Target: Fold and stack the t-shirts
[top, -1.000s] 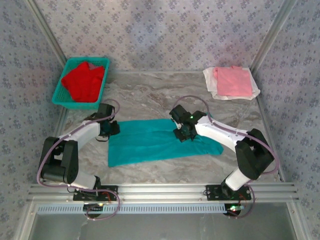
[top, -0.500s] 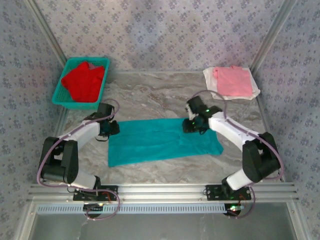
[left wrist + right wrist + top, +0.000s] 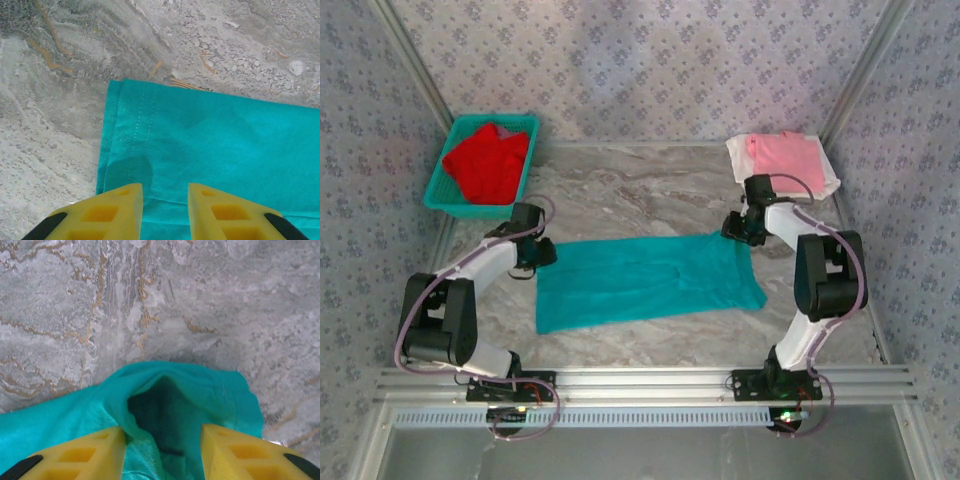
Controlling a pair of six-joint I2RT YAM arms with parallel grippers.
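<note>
A teal t-shirt [image 3: 640, 280] lies folded into a long band across the middle of the marble table [image 3: 640, 190]. My left gripper [image 3: 542, 254] hovers over its far left corner. In the left wrist view the left gripper [image 3: 165, 192] is open, with the flat teal cloth [image 3: 225, 135] and its stitched hem beneath the fingers. My right gripper [image 3: 732, 230] is at the far right corner. There the right gripper [image 3: 162, 435] is open, straddling a raised, hollow pucker of teal cloth [image 3: 190, 385]. A red t-shirt [image 3: 488, 162] lies in the basket. A pink t-shirt [image 3: 785, 162] rests folded on a white one [image 3: 738, 152].
The teal mesh basket [image 3: 470, 208] stands at the back left by the wall. The pink and white stack is at the back right corner. Patterned walls close in three sides. A metal rail [image 3: 640, 380] runs along the near edge.
My right gripper has travelled from the middle of the teal t-shirt's far edge to its far right corner, and its jaws have widened. The left gripper stayed at the left corner.
</note>
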